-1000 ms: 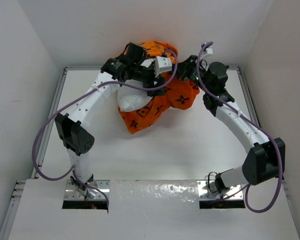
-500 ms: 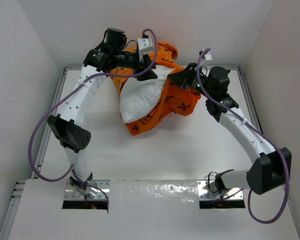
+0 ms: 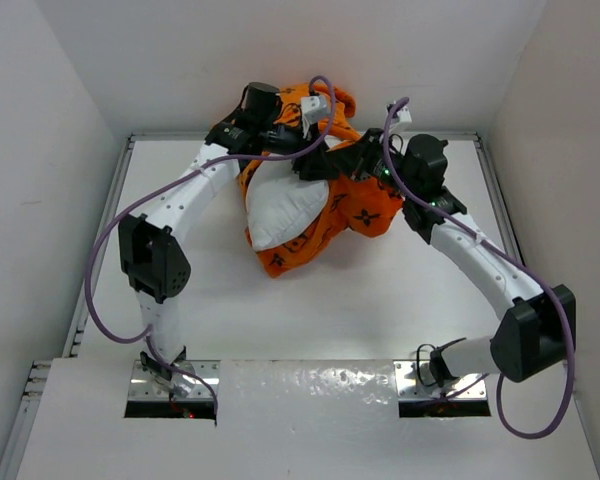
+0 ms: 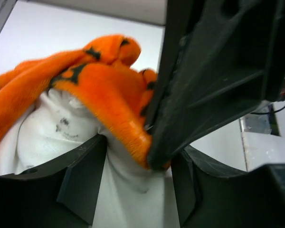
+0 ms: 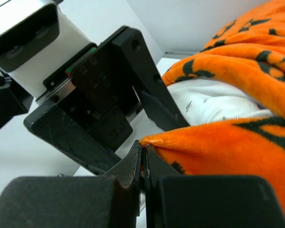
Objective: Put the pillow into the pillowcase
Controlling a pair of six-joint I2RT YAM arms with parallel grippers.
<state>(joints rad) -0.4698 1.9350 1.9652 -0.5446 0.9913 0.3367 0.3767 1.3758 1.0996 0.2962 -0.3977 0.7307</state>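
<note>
The pillow [image 3: 280,205] lay at the far middle of the table [image 3: 380,300], mostly swallowed by the pillowcase [image 3: 355,212]. A broad white wedge of it showed through the sack's opening on the left, while orange fleece bunched above, to the right and under its near edge. In the left wrist view the pillow [image 4: 52,133] bulged out beneath an orange fold of the pillowcase [image 4: 99,80], with small dark marks on its cloth. The left gripper [image 3: 315,165] reached in from the far left at the mouth of the sack. Its fingers [image 4: 80,180] stood apart, with white pillow cloth and the orange hem between them, and whether they pressed on either could not be told. The right gripper [image 3: 342,162] met it from the right, the two almost touching. In the right wrist view the right gripper [image 5: 143,159] had its jaws pinched together on the orange hem of the pillowcase [image 5: 228,142], with a strip of pillow [image 5: 213,102] showing behind it. Purple cables [image 3: 100,260] looped along both arms.
</note>
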